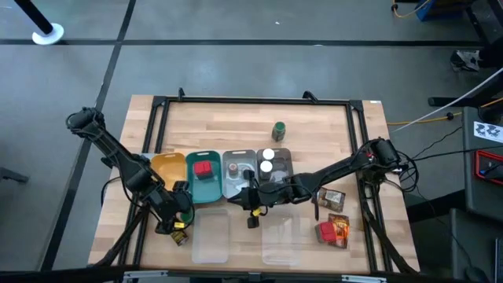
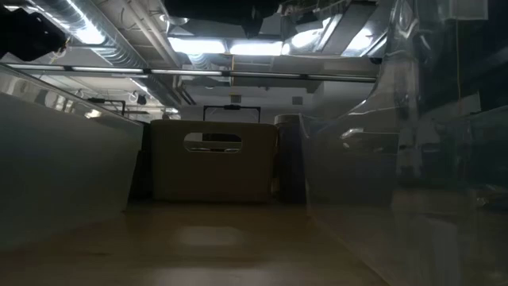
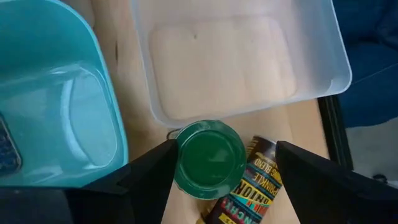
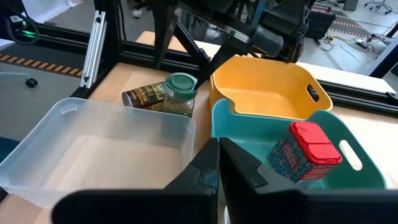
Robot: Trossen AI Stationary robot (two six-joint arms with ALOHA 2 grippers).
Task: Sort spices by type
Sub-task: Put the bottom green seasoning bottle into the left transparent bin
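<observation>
A green-capped jar stands upright on the table near the front left, beside a yellow-labelled jar that lies on its side. My left gripper is open above them, pointing steeply down, with one finger on either side of the green cap. My right gripper is shut and empty, hovering level over the near end of the grey tray beside the teal tray, which holds a red box. In the high view my right gripper reaches in from the right.
The yellow tray, teal tray and two grey trays stand in a row, the grey ones holding jars. Clear trays stand in front. A green-capped jar stands farther back, and pouches lie at the right.
</observation>
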